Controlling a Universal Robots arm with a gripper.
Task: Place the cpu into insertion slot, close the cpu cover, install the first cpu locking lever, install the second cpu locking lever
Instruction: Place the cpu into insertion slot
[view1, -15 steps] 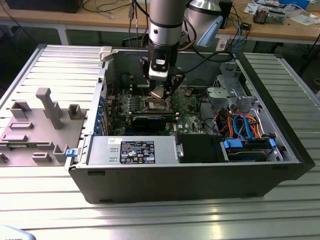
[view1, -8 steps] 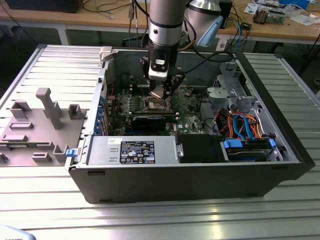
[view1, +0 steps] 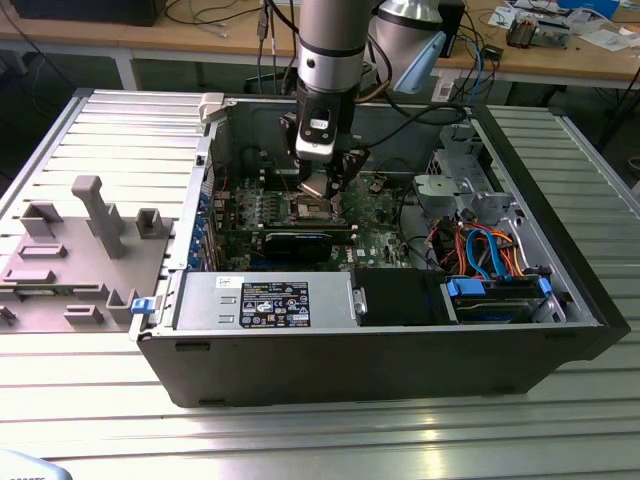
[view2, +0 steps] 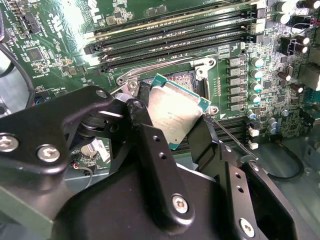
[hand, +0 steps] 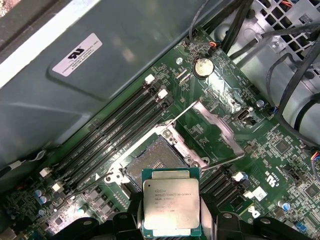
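My gripper (view1: 325, 180) is clamped on the cpu (hand: 171, 202), one finger on each of two opposite edges, so the dull metal top faces up between them in both wrist views. I hold it over the green board (hand: 280, 150) inside the open computer case (view1: 400, 370), just short of the insertion slot (hand: 152, 159), which sits near the board's middle beside the long memory slots (hand: 120, 125). In the second wrist view the cpu (view2: 177, 112) looks tilted against the board, its far corner over the slot's (view2: 181, 77) dark centre; whether that corner touches the rim I cannot tell. The cpu cover (hand: 226, 131) stands flipped open on the slot's far side, its window showing board behind it, so the slot is bare and nothing is locked yet. The main danger, as I judge it, is the tilt: a corner going in first could press on the slot's fine contacts and bend them, or the chip could perch crooked on the silvery rim. If the chip's edges are not square to the slot, it will not drop flat. My hold is only on thin edges, so a bump against the rim could twist the chip in my fingers (view2: 150, 150). A thin metal lever (view2: 231, 136) runs close beside one finger and could snag it.
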